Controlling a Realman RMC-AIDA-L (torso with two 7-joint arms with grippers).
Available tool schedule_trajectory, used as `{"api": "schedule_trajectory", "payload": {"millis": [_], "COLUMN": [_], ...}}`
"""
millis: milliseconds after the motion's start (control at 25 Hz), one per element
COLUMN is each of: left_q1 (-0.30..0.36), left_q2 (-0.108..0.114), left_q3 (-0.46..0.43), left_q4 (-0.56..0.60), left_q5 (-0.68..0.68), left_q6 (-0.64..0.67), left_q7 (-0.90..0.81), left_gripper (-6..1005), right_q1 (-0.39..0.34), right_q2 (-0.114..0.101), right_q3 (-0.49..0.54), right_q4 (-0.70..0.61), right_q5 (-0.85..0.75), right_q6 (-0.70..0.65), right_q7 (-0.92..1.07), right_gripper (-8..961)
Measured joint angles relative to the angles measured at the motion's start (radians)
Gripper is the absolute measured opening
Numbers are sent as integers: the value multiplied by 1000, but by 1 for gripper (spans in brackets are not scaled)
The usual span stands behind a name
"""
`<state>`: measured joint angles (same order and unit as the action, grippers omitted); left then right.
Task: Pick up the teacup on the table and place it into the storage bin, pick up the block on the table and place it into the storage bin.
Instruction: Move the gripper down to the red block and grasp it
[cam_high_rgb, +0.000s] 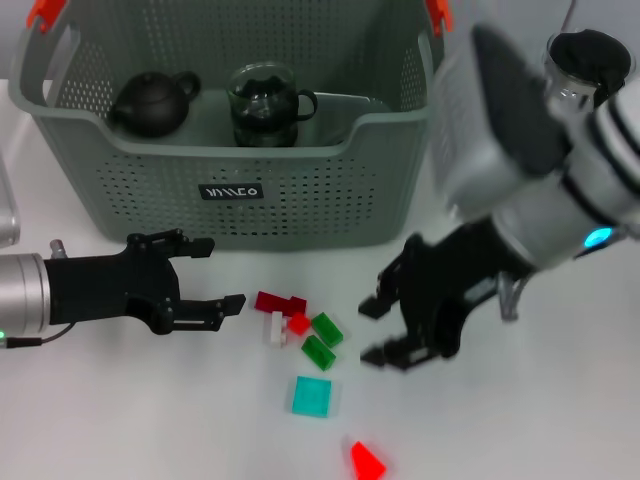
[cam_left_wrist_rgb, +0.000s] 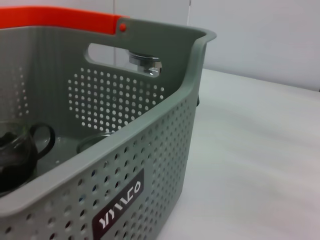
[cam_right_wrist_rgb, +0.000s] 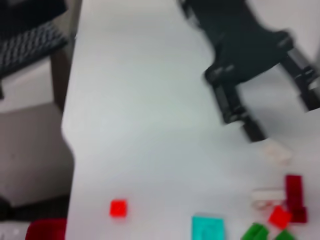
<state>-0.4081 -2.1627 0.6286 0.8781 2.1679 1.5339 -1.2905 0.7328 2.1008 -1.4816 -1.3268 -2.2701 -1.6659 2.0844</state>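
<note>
The grey perforated storage bin stands at the back of the white table, with its wall and black label close up in the left wrist view. Inside it stand a glass teacup with a dark handle, its edge also in the left wrist view, and a dark teapot. Several small blocks lie in front: dark red, white, two green, cyan and red. My left gripper hangs open left of the blocks. My right gripper hangs open right of them. Both are empty.
A glass vessel with a dark top shows behind my right arm at the back right. The right wrist view shows the table's edge, a chair beyond it, the cyan block, a red block and the left gripper's fingers.
</note>
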Motion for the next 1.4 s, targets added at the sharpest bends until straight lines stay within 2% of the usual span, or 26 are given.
{"api": "schedule_trajectory", "payload": {"millis": [240,280,320,480,760,960,1400], "left_q1": [2,3,2,0,-2,1,2], "left_q2": [-2,-2,-2,-1,4,1,2], "left_q3": [0,0,0,5,2,2,-18], "left_q4": [-13,-22,-31,-50,-45,-46,-51], "left_q5": [0,0,0,6,26,27,27], "left_q6": [-5,-4,-2,22,125,126,119], "left_q7": [-24,-24,-23,-18,-22,-24,-38], "left_gripper": [872,872,872,872,872,872,872], "right_q1": [9,19,19,45,100,121,121], "right_q2": [0,1,1,4,8,10,11], "right_q3": [-189,-259,-259,-380,-493,-547,-622], "right_q4": [12,12,12,14,60,81,79], "right_q5": [-33,-41,-41,-64,-69,-69,-66], "right_q6": [46,67,67,104,157,181,195], "right_q7": [-26,-27,-27,-28,-39,-52,-91], "right_gripper": [450,485,497,544,541,539,537]}}
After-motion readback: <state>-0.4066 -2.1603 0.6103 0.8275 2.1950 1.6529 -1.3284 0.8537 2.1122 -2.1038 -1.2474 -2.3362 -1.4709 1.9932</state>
